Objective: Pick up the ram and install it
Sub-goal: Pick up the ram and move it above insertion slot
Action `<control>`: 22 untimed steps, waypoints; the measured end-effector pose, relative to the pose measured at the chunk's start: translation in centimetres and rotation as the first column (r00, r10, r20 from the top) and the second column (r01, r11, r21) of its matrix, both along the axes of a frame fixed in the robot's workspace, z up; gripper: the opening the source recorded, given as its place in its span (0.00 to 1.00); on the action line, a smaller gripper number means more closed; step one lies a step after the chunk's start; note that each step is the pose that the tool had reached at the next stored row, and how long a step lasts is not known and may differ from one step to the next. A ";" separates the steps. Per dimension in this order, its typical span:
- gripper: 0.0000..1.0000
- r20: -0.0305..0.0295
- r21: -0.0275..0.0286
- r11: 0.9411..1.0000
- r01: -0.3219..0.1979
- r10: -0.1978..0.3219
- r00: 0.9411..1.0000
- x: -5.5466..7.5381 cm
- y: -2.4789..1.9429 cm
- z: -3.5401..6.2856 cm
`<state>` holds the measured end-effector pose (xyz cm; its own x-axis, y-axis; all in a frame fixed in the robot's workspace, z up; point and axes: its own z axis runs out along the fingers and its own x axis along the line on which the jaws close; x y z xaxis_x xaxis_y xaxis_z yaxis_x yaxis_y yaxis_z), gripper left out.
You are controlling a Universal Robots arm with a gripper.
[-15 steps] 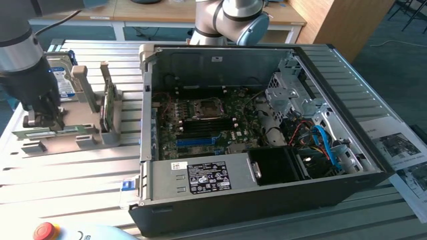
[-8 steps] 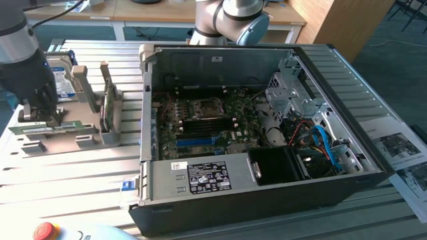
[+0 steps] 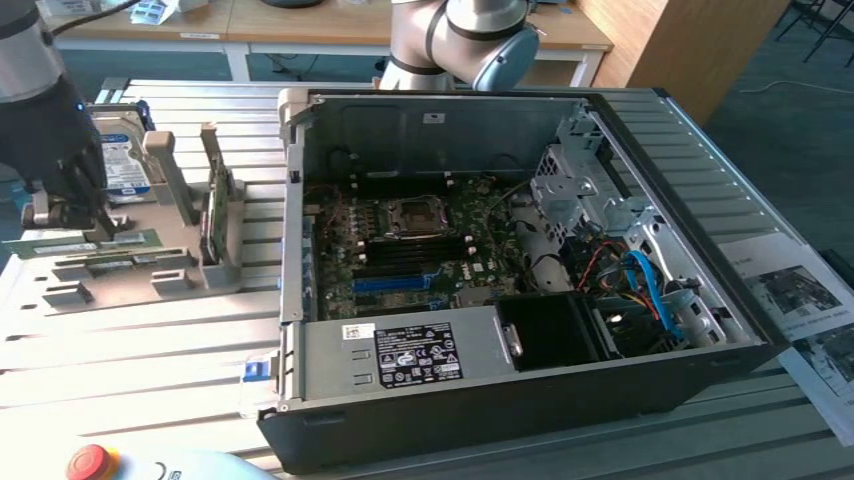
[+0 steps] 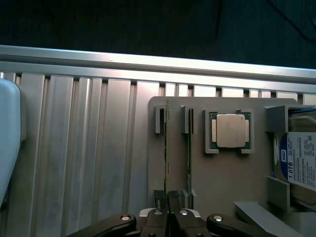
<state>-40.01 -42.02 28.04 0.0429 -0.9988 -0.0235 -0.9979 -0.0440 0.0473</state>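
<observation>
Closest in, the gripper (image 4: 167,197) has its two black fingers (image 4: 159,196) pinched together on the middle of the ram (image 4: 167,148), which is held on edge above the grey holder (image 4: 222,182). Just beside it a second memory stick (image 4: 188,148) stands in a slot, then come the silver processor (image 4: 231,131) and the blue-labelled hard drive (image 4: 301,163). Farther off, in the exterior view, the holder lies at nine o'clock of the open computer case (image 3: 441,415), whose motherboard (image 3: 461,215) is exposed.

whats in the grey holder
The holder holds a second stick on edge in a slot, a processor and a hard drive. The gripper, shut on the ram, holds it above the holder.
</observation>
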 end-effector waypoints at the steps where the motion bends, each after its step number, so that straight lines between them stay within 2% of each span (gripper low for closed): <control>1: 0.11 0.000 0.000 1.000 0.000 0.000 1.000 0.0 0.00 0.28; 22: 0.11 -0.008 0.000 1.000 0.000 0.000 1.000 0.0 0.00 6.86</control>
<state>-40.01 -42.02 34.90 0.0427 -0.9988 -0.0238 -0.9975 -0.0439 0.0553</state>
